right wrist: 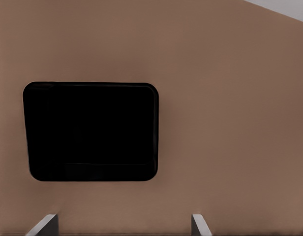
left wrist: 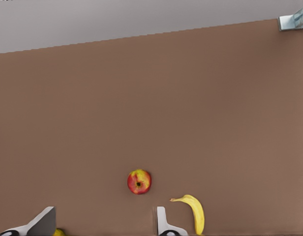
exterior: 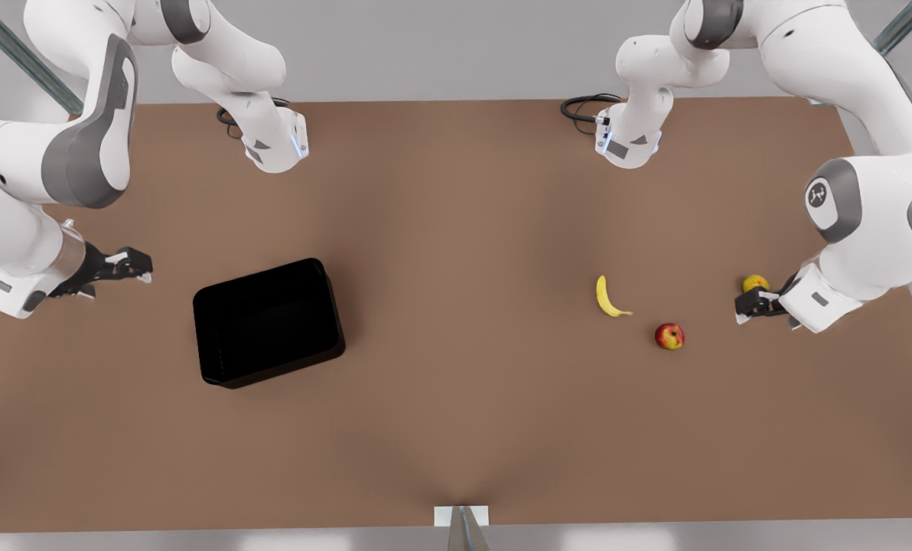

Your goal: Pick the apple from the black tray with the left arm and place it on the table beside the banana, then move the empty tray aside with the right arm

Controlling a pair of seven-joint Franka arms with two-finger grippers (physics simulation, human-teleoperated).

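The red apple (exterior: 669, 336) (left wrist: 139, 181) lies on the brown table (exterior: 456, 214), just beside the yellow banana (exterior: 609, 297) (left wrist: 196, 214). Over on the front view's left, the black tray (exterior: 268, 321) (right wrist: 90, 130) sits empty. My left gripper (exterior: 743, 308) (left wrist: 102, 225) hovers open at the front view's right, a short way from the apple, holding nothing. At the front view's left edge my right gripper (exterior: 136, 268) (right wrist: 122, 227) is open too, facing the tray from a small distance with nothing in it.
A dull yellow-green round fruit (exterior: 754, 283) (left wrist: 58, 232) rests right beside the left gripper's fingers. Both arm bases stand at the table's far edge. A wide stretch of bare tabletop separates the tray from the fruit.
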